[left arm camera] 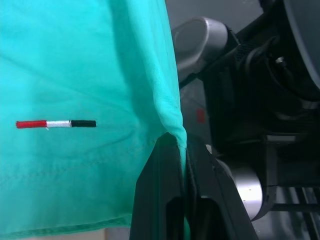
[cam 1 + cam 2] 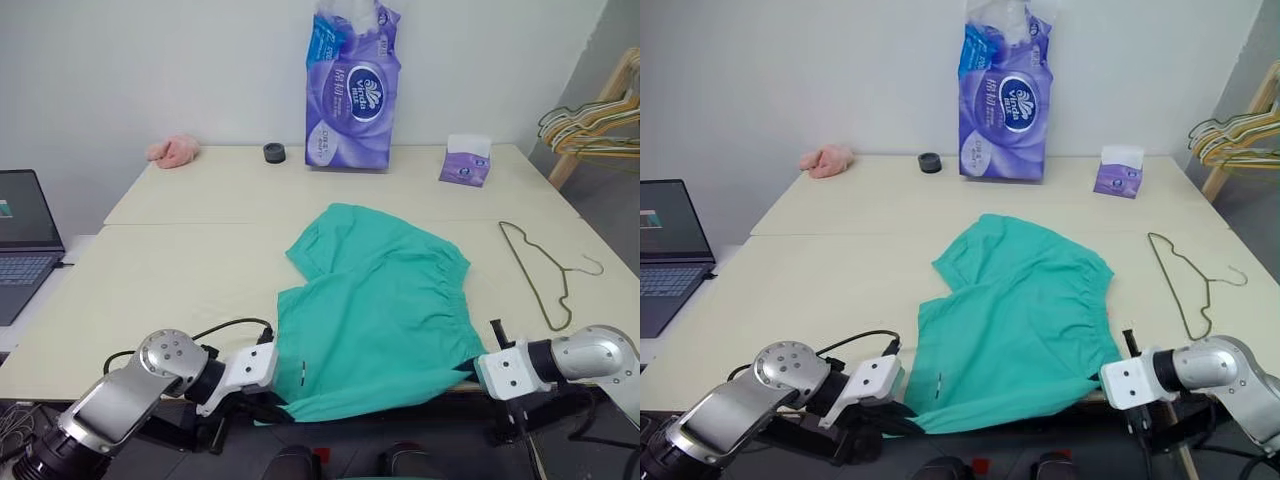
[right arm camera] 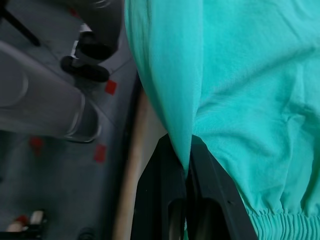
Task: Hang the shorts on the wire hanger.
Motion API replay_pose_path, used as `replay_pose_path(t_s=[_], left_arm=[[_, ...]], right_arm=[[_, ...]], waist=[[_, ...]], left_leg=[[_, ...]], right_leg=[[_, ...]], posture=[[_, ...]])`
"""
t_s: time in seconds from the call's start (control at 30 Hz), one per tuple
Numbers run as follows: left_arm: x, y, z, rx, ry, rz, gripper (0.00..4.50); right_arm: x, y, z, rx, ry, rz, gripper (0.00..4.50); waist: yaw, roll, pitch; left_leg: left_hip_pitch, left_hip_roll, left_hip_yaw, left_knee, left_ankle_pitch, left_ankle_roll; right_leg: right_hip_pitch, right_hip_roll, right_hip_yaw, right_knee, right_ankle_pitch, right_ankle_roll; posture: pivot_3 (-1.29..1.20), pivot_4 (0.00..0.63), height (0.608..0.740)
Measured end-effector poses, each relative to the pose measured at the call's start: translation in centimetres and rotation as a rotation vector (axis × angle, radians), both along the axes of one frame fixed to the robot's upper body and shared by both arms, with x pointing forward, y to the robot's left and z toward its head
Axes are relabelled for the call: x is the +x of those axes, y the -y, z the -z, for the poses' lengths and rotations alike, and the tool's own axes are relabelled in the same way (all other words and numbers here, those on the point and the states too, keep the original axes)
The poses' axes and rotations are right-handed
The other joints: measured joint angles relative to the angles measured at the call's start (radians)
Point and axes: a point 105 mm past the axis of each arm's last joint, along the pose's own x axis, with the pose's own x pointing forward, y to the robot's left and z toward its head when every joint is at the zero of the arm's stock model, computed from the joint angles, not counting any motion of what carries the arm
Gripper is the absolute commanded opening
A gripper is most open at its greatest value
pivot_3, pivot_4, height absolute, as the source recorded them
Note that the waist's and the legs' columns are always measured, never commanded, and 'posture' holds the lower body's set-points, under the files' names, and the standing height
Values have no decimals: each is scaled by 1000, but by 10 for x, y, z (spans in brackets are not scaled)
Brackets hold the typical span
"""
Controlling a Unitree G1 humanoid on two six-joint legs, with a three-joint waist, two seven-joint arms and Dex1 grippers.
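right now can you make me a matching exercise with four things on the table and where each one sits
Things:
1. shorts
2. wire hanger
3. pink cloth
4. purple tissue pack

Places:
A. far left corner of the table, near the wall
B. near edge, pinched at its two near corners by the left gripper and the right gripper
C. standing upright at the far edge, in the middle
D. lying flat on the right side, apart from the shorts

Pairs: 1-B, 2-D, 3-A, 4-C
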Motion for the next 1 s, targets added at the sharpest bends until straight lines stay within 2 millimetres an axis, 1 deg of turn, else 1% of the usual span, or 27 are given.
replay_pose_path(t_s=[0.2,0.23,0.27,0.3,0.5,0.53,0.6,0.7,0.8,0.93,1.0], left_arm=[[-3,2,2,-5,-16,0,0],[-3,2,3,-3,-23,-4,451],[-3,4,3,-8,-22,-8,639],[-2,5,3,-16,-21,-9,918],[0,10,4,-36,-13,-26,2740],[0,10,4,-36,-13,-27,3051],[1,13,4,-53,-7,-39,3672],[9,24,-2,-138,17,-88,4477],[22,28,-13,-187,46,-143,4477],[50,43,-34,-272,177,-210,4477],[61,53,-43,-317,217,-238,4477]], right_arm=[[-2,-2,4,-27,-16,-1,19],[-2,-2,6,-35,-23,-3,221],[-1,-2,5,-44,-19,-5,473],[0,-2,5,-47,-13,-6,701],[2,3,1,-85,-3,-24,2721],[2,6,-2,-93,-3,-21,3090],[9,11,-14,-75,21,21,3774],[20,16,-37,-11,56,116,3786],[31,29,-55,48,68,244,3786],[54,67,-82,217,113,590,3786],[61,90,-85,307,132,778,3786]], waist=[[-2,-1,1],[-2,0,1],[-2,0,1],[-2,0,1],[-2,0,2],[-2,0,2],[-2,0,2],[-1,-1,2],[-1,-1,2],[3,-2,2],[3,-4,1]], left_leg=[[0,0,0,0,0,0],[0,0,0,0,0,0],[0,0,0,0,0,0],[0,0,0,0,0,0],[0,0,0,0,0,0],[0,0,0,0,0,0],[0,0,0,0,0,0],[0,0,0,0,0,0],[0,0,-1,0,0,0],[0,0,-1,1,0,0],[-1,-1,-1,0,0,0]], right_leg=[[0,0,0,0,0,0],[0,0,0,0,0,0],[0,0,0,0,0,0],[0,0,0,0,0,1],[0,0,0,0,0,1],[0,0,0,0,0,1],[0,0,0,0,0,1],[0,0,0,0,1,1],[0,0,0,0,1,2],[1,0,0,-1,5,-2],[1,0,0,-1,5,-2]], posture=[[-55,42,740],[-55,42,740],[-55,41,740],[-55,40,740],[-55,37,740],[-60,33,740],[-67,32,740],[-66,32,740],[-70,31,740],[-67,32,740],[-75,33,740]])
